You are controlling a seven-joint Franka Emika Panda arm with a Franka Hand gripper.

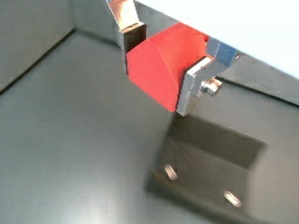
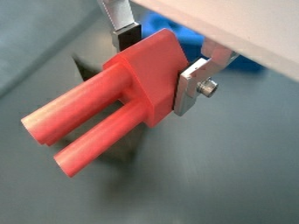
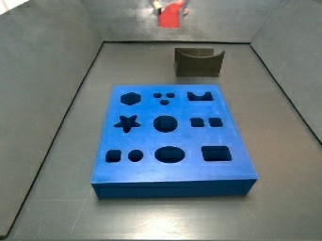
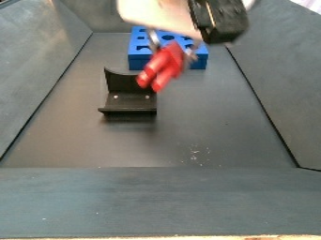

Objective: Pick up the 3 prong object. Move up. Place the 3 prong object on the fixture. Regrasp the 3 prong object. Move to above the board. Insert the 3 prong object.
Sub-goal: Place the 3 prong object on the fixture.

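Note:
The 3 prong object (image 2: 111,96) is a red-orange plastic piece with a wedge-shaped body (image 1: 158,70) and round prongs sticking out. In both wrist views my gripper (image 1: 163,63) (image 2: 160,66) is shut on its body, one silver finger on each side. It hangs in the air, tilted, in both side views (image 4: 160,64) (image 3: 169,13). Below it stands the fixture (image 1: 211,166) (image 4: 126,94) (image 3: 198,61), dark and notched, with nothing on it. The blue board (image 3: 170,141) (image 4: 175,45) with its shaped holes lies flat beyond the fixture.
Grey sloping walls (image 3: 75,85) enclose the dark floor (image 4: 189,141) on all sides. Two screws (image 1: 170,172) show in the fixture's base plate.

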